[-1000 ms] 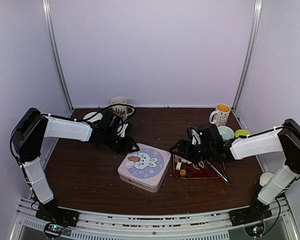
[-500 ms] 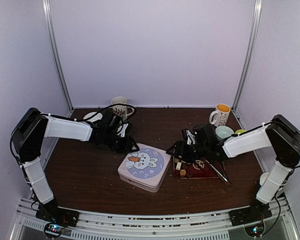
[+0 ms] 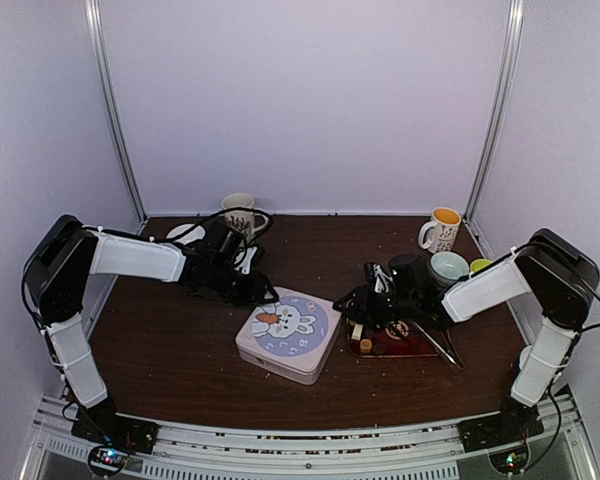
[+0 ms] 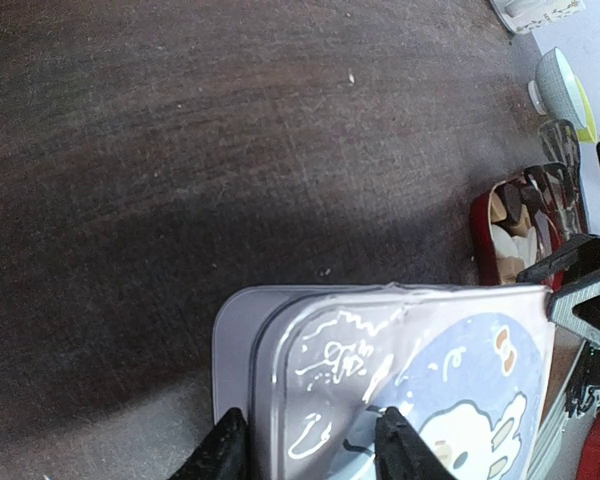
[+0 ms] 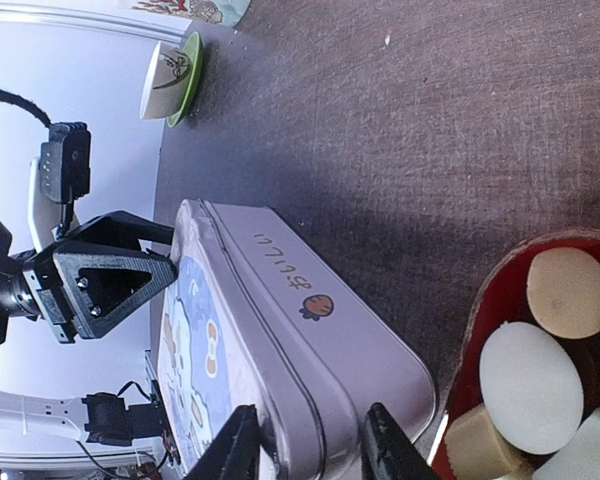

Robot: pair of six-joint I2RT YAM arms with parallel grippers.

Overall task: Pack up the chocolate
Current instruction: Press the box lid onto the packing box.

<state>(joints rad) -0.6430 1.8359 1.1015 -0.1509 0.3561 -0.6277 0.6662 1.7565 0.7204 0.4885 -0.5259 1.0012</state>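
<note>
We judge the step to be opening the lilac square tin point(image 3: 288, 333) with the rabbit lid. The left gripper point(image 3: 255, 292) straddles its far-left corner, the right gripper point(image 3: 352, 300) its right corner. The fingertips are cropped, so we cannot tell whether either clamps. The small white and tan chocolate pieces point(image 5: 530, 385) lie in a red tray point(image 5: 475, 330) right of the tin. Next: grip the rim, lift evenly.

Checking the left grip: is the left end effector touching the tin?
Touching. The left wrist view shows the left end effector straddling the edge of the tin, with both fingers against it and no gap showing.
</note>
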